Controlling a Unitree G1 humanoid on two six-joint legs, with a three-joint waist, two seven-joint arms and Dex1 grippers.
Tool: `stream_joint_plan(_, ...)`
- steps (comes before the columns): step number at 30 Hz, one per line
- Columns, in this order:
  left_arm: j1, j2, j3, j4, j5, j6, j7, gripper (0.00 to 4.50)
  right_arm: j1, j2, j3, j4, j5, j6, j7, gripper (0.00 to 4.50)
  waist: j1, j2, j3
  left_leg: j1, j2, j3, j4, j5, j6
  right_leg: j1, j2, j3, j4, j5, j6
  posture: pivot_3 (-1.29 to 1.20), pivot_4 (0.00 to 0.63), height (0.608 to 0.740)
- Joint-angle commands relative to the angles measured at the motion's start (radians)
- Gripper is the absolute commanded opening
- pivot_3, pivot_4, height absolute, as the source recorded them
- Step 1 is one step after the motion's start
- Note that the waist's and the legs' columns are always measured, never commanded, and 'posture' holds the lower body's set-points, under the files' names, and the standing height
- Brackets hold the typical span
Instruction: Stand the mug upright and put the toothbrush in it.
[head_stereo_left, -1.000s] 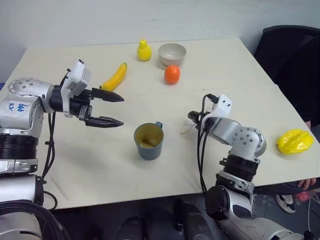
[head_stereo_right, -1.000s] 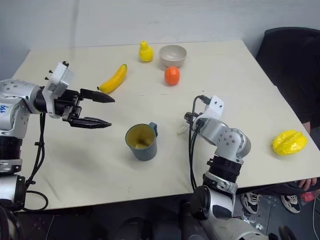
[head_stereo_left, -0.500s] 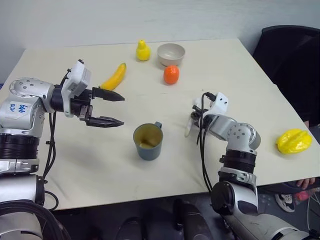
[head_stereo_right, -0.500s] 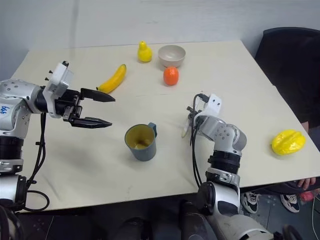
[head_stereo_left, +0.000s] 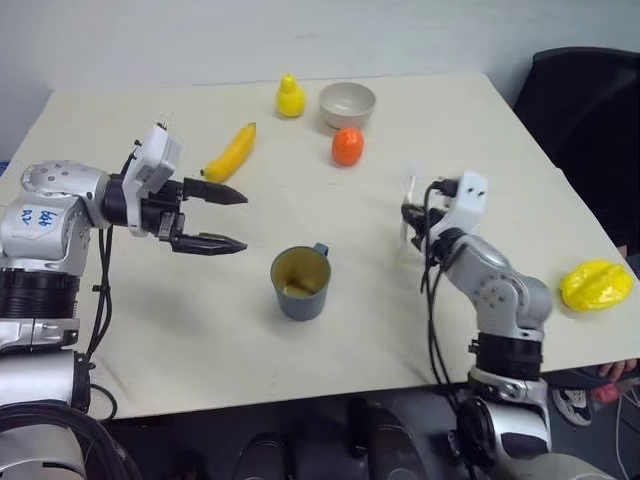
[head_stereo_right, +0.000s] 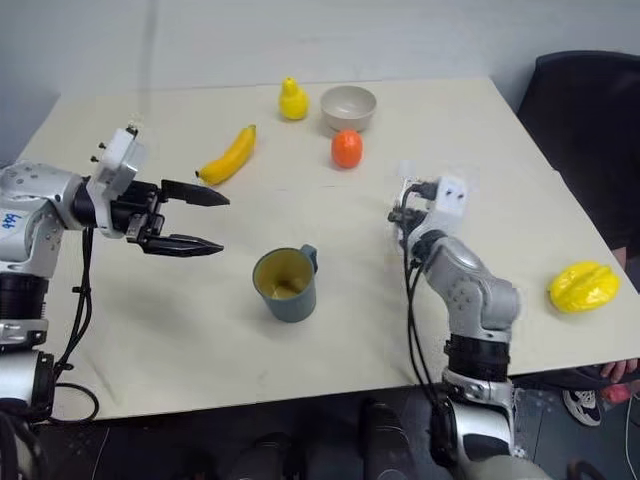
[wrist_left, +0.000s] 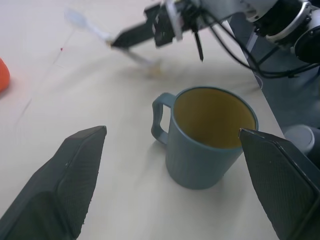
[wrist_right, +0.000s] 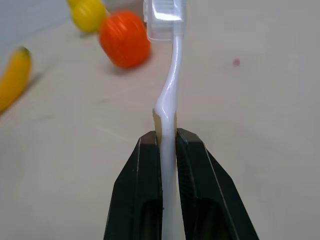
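The slate-blue mug stands upright near the table's middle, its tan inside showing and its handle turned away from me. My right gripper is shut on the white toothbrush, clamping its handle, and the bristle head points away from the fingers. It holds the toothbrush above the table, to the right of the mug and apart from it. Left of the mug and higher, my left gripper hangs open with nothing in it. In the left wrist view its two fingers frame the mug.
A banana, a yellow pear-shaped fruit, a beige bowl and an orange sit at the back of the table. Near the right edge lies a yellow star fruit. A black chair stands beyond it.
My right gripper shut on the toothbrush lying on the table, then lifted it and turned the wrist so the brush rises off the surface. The left arm and mug stayed put.
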Motion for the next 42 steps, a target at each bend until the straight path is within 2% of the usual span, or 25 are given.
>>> stream_joint_plan(1, -0.008, 0.032, 0.055, -0.055, -0.047, 0.057, 0.007, 4.50, 0.012, 0.024, 0.111, -0.109, 0.035, -0.122, 0.162, 0.12, -0.002, 0.000, 0.000, 0.001, 0.000, -0.001, 0.000, 0.000, 0.000, 0.000, 0.002, 0.001, 0.000, 0.000, 0.000, 0.00, 0.150, 0.740)
stream_joint_plan(9, 0.053, 0.108, 0.089, -0.111, -0.074, 0.136, -0.001, 4.50, -0.071, 0.212, 0.247, -0.077, 0.103, -0.213, 0.277, 0.12, 0.004, 0.000, 0.000, 0.005, 0.001, -0.001, 0.000, 0.001, -0.003, 0.002, 0.003, 0.003, 0.004, 0.000, -0.001, 0.00, 0.150, 0.740)
stream_joint_plan(13, 0.074, 0.157, 0.112, -0.139, -0.090, 0.167, -0.004, 4.50, -0.087, 0.251, 0.293, -0.068, 0.119, -0.211, 0.311, 0.12, 0.006, 0.000, 0.000, 0.004, 0.000, -0.002, 0.000, 0.001, -0.002, 0.002, 0.002, 0.002, 0.002, 0.000, -0.002, 0.00, 0.150, 0.740)
stream_joint_plan(22, 0.082, 0.197, 0.118, -0.226, -0.143, 0.245, -0.015, 4.50, 0.105, 0.168, 0.364, -0.183, 0.135, -0.189, 0.375, 0.12, 0.011, -0.001, 0.000, 0.002, -0.001, 0.000, 0.000, 0.000, -0.003, 0.002, 0.001, 0.000, 0.001, -0.001, -0.002, 0.00, 0.150, 0.740)
stream_joint_plan(29, 0.044, 0.188, 0.082, -0.214, -0.128, 0.237, -0.029, 4.50, 0.162, 0.135, 0.425, -0.137, 0.045, -0.281, 0.412, 0.12, 0.005, -0.001, 0.000, 0.007, 0.001, 0.001, 0.000, 0.001, -0.005, 0.003, 0.004, 0.002, 0.004, -0.001, -0.003, 0.00, 0.150, 0.740)
stream_joint_plan(36, -0.004, 0.175, 0.040, -0.170, -0.107, 0.210, -0.047, 4.50, 0.208, 0.125, 0.428, -0.118, 0.012, -0.346, 0.431, 2.27, 0.007, -0.001, 0.000, 0.006, 0.000, 0.001, 0.000, 0.001, -0.005, 0.003, 0.004, 0.002, 0.003, -0.001, -0.003, 0.00, 0.150, 0.740)
stream_joint_plan(42, -0.019, 0.186, 0.002, -0.139, -0.110, 0.208, -0.092, 4.50, 0.248, 0.041, 0.368, -0.225, 0.066, -0.287, 0.426, 4.26, 0.011, -0.001, 0.001, 0.006, 0.000, 0.001, 0.000, 0.001, -0.005, 0.003, 0.004, 0.002, 0.003, -0.001, -0.003, 0.00, 0.150, 0.740)
